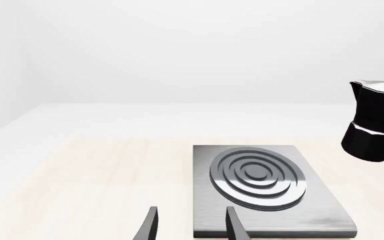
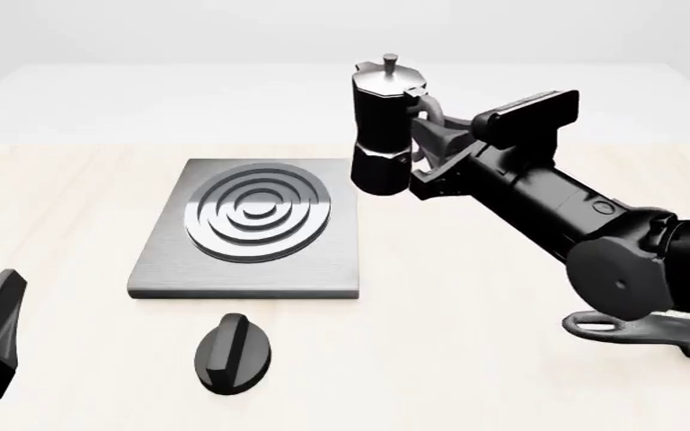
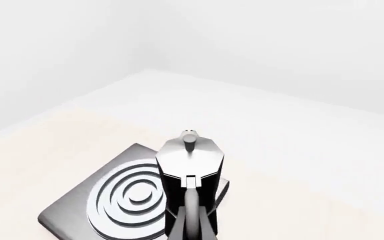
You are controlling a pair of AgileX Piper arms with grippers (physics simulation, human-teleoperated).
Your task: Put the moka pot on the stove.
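moka pot (image 2: 381, 135): aloft, near stove (image 2: 249, 229) right edge, not yet over burner | right gripper (image 2: 423, 135): pinching its curved handle | left gripper (image 1: 188, 225): spread, idle | handling: likely rigid, top-heavy, may swing off-centre; keep upright

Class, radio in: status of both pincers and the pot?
Right pincer shut on pot handle, airborne beside stove. Left pincer open, idle. Burner unobstructed.
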